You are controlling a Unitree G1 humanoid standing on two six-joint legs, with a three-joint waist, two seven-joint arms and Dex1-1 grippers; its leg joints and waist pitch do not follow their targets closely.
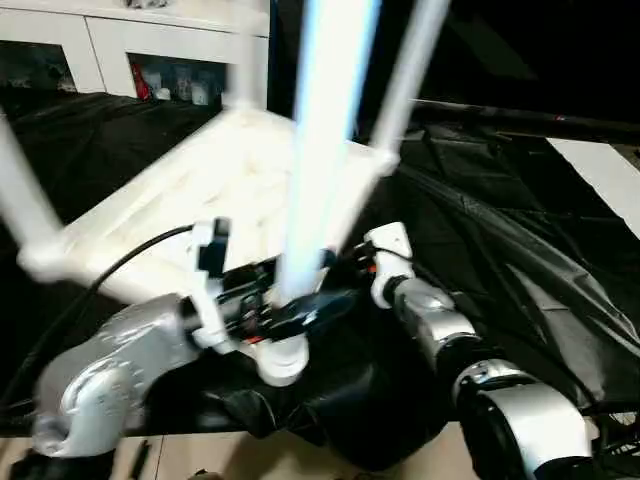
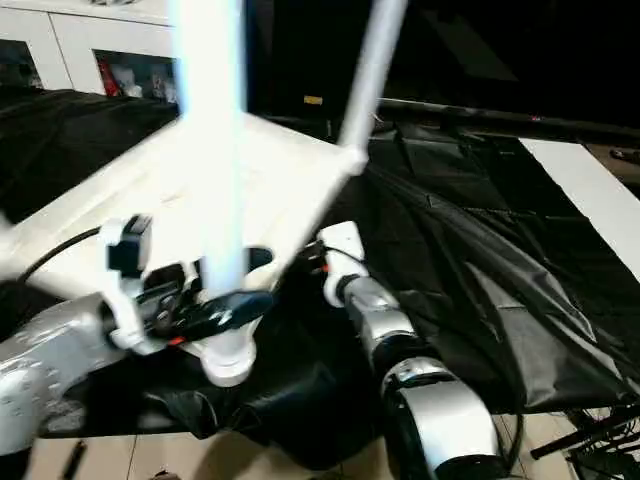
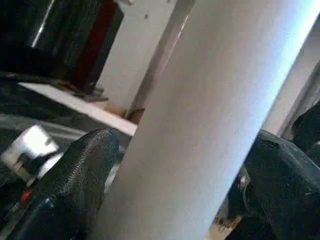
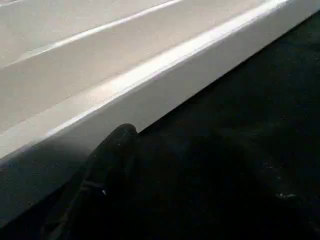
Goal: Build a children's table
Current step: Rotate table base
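Nearly done: the top lies upside down on black sheeting, three legs standing in its corners, the left hand grasping a fourth leg at the near corner; right hand's state unclear.

Dim overall, with black sheeting swallowing most of the light. Strong overexposure on the nearest upright leg, blown out to white with a bluish fringe. Heavy motion blur across the tabletop and other legs in both eye views. Soft glare along the tabletop's edge in the right wrist view; deep shadow beneath. Left tool fingers out of focus, close to the lens.
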